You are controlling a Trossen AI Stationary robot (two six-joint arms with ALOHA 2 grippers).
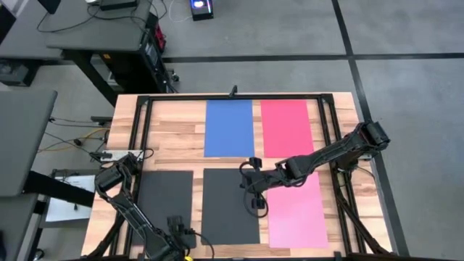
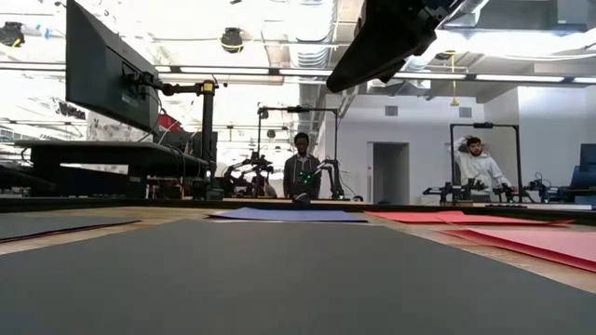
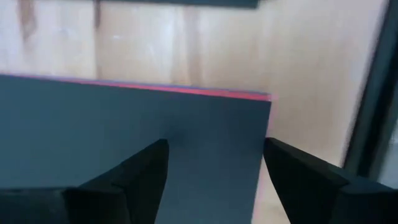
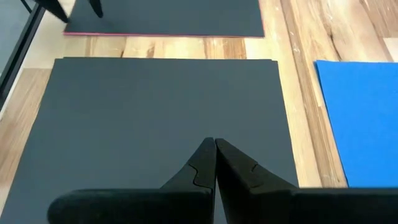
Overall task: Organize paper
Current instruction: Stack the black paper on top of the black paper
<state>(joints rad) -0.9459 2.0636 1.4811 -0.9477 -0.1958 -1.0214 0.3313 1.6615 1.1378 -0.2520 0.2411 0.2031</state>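
Sheets spread out on the wooden table point(image 1: 341, 109).
Our left gripper point(image 3: 214, 177) hangs released over the left black sheet point(image 1: 165, 204); our right gripper point(image 4: 215, 155), clenched empty, hovers above the middle black sheet point(image 1: 230, 206).

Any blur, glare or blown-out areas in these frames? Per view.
High view: even light, sharp, no glare on the blue sheet or red sheet. Low view: ceiling lights blown out, the near dark sheet fills the foreground and looks soft. Left wrist view: soft, the left gripper fingers are blurred. Right wrist view: sharp, with the wood grain crisp around the right gripper.
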